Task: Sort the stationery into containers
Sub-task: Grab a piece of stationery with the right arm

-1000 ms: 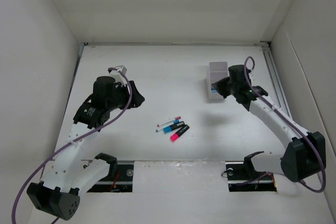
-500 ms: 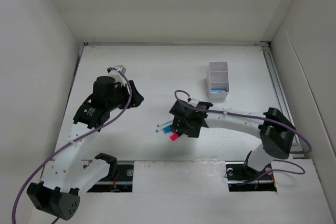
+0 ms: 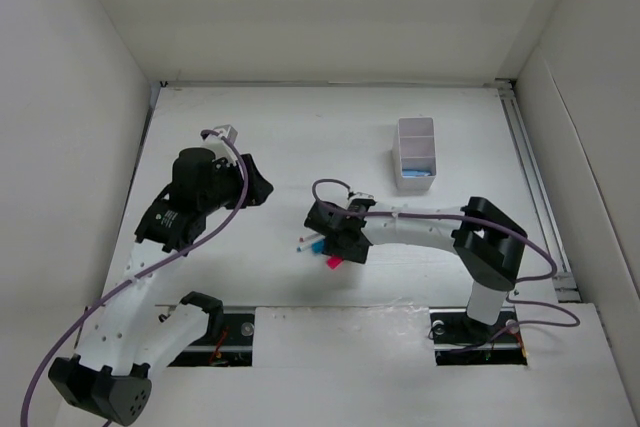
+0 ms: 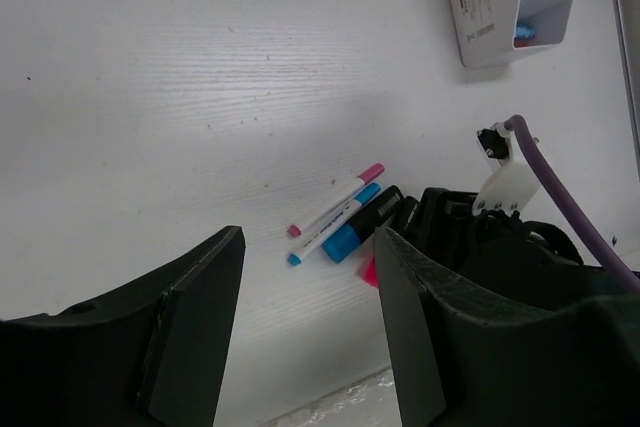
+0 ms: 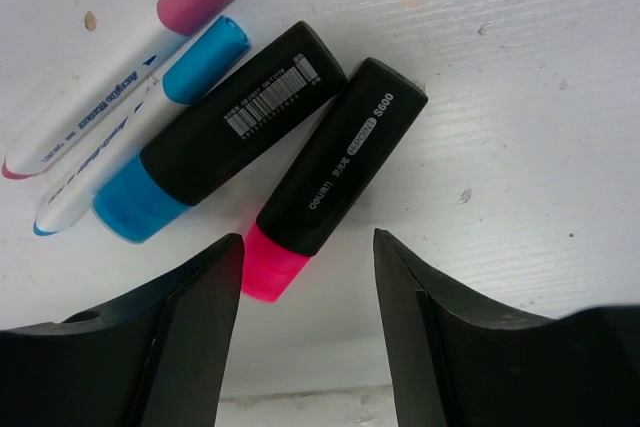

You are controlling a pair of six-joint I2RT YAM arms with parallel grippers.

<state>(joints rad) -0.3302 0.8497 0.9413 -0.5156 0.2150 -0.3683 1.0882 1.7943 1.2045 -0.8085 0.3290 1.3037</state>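
Note:
Two black markers lie side by side on the white table, one with a pink end (image 5: 335, 152), one with a blue end (image 5: 225, 132). Beside them lie two thin white pens, one pink-capped (image 5: 130, 62) and one blue-capped (image 5: 140, 122). My right gripper (image 5: 308, 317) hangs open just above the pink end, touching nothing; in the top view it (image 3: 335, 247) covers most of the cluster. The white divided container (image 3: 415, 152) stands at the back right with a blue piece (image 4: 527, 35) in its near compartment. My left gripper (image 4: 310, 327) is open and empty, held high to the left.
The right arm (image 3: 430, 222) stretches low across the table from the right toward the middle. White walls enclose the table on three sides. A metal rail (image 3: 530, 177) runs along the right edge, and a taped strip (image 3: 340, 315) marks the near edge.
The right arm swung from the container down to the markers in the middle, and its jaws came open. A blue piece now shows in the container. The left arm barely moved.

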